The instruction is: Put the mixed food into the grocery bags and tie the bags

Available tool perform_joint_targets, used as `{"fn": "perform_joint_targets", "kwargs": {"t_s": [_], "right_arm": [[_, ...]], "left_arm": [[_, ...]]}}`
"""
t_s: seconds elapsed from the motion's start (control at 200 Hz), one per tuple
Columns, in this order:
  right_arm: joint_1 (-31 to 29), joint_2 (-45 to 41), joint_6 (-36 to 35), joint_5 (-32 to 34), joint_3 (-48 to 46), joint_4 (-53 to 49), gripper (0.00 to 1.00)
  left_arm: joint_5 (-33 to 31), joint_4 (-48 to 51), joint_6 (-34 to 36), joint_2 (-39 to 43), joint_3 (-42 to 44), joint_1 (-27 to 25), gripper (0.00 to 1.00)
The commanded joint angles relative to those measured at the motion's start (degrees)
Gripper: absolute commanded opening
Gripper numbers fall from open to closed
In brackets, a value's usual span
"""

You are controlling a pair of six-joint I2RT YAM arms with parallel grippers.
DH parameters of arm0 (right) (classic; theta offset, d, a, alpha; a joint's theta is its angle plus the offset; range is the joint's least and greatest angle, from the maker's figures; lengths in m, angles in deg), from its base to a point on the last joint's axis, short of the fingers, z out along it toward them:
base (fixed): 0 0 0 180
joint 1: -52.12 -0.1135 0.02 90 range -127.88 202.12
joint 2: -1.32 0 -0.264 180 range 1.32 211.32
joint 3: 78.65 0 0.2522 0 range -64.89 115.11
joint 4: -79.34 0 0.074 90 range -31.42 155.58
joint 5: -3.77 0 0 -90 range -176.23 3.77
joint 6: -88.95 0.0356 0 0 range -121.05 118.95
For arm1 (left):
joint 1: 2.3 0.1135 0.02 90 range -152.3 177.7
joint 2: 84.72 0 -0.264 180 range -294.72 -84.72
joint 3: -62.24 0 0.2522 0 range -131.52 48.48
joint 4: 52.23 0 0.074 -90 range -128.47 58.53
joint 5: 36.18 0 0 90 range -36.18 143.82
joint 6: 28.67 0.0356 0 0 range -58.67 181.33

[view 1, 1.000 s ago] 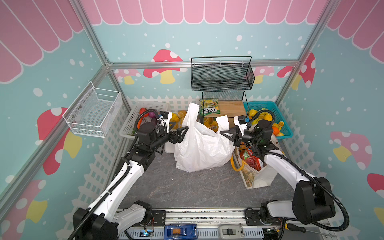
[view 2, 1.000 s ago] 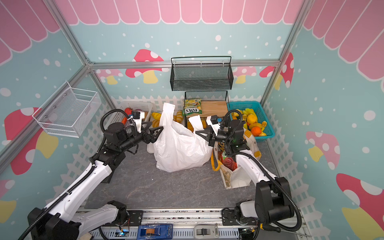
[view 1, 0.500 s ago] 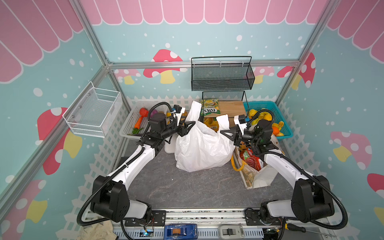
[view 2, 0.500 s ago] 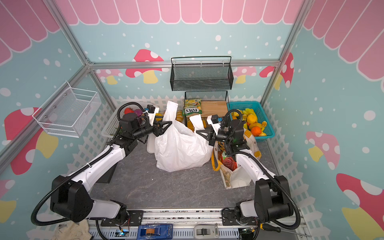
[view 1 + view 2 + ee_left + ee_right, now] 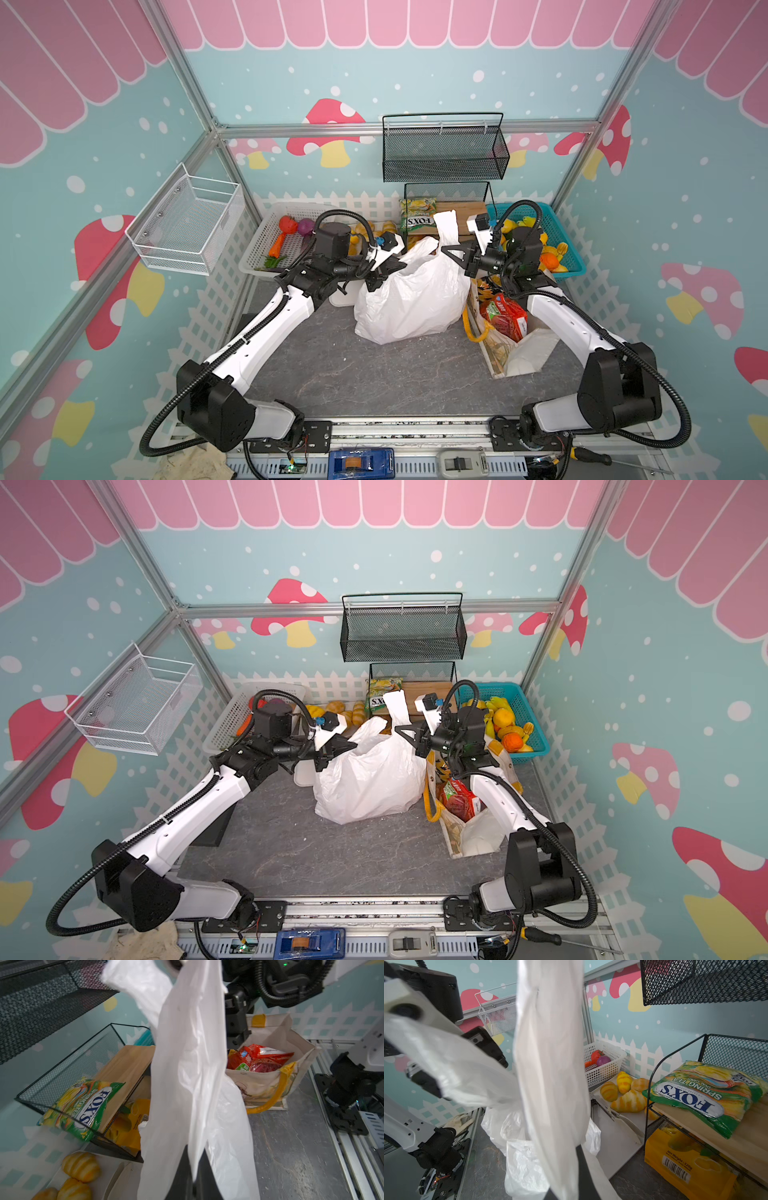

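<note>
Both arms are up at the white bag (image 5: 411, 299), which sits mid-table with its body slumped on the mat. The left gripper (image 5: 388, 270) is on the bag's left handle. The right gripper (image 5: 453, 253) is on the right one, and that handle's loose end pokes up behind it. Both top views give this layout, but from up there the pinch itself is hard to read.

The left wrist view settles it. The left gripper (image 5: 195, 1154) is clenched, black jaws together with white plastic squeezed between them and the handle rising taut away from the lens. It's the same story in the right wrist view: the right gripper (image 5: 572, 1155) is clamped on its own strip of bag, and a second strip runs off toward the other arm. No view sees inside the bag.

Food now. The tote (image 5: 500, 357) stands just right of the bag, under the right arm, with red packets (image 5: 505, 320) inside. The left wrist view looks into its mouth and shows the red packets (image 5: 259, 1057) heaped at the top. Carrot (image 5: 276, 247) and onion (image 5: 305, 226) lie in the white basket (image 5: 255, 253) at the rear left. In a top view the left arm covers most of that white basket (image 5: 224, 725). The right wrist view catches the onion (image 5: 603, 1060) over the rim.
</note>
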Motion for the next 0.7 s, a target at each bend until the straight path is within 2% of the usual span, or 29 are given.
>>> {"fn": "perform_joint_targets", "kwargs": {"t_s": [0.0,0.145,0.285,0.515,0.695], "right_arm": [[0.1,1.4,-5.6,-4.8,1.8,-3.5,0.00],[0.1,1.9,-12.6,-8.8,2.9,-7.7,0.00],[0.1,0.7,-16.0,-11.1,1.8,-7.6,0.02],[0.2,-0.4,-16.5,-10.7,-0.3,-4.4,0.09],[0.1,-0.8,-17.1,-10.5,-1.3,-3.5,0.20]], "left_arm": [[-0.9,12.4,11.0,-1.9,-4.8,-1.6,0.04],[-4.0,20.0,13.9,-6.1,-11.7,-2.9,0.01],[-7.7,24.0,14.0,-10.2,-16.7,-3.0,0.00],[-8.2,26.4,11.8,-14.9,-23.3,-3.5,0.00],[-8.4,26.7,9.4,-17.5,-26.3,-3.7,0.00]]}}
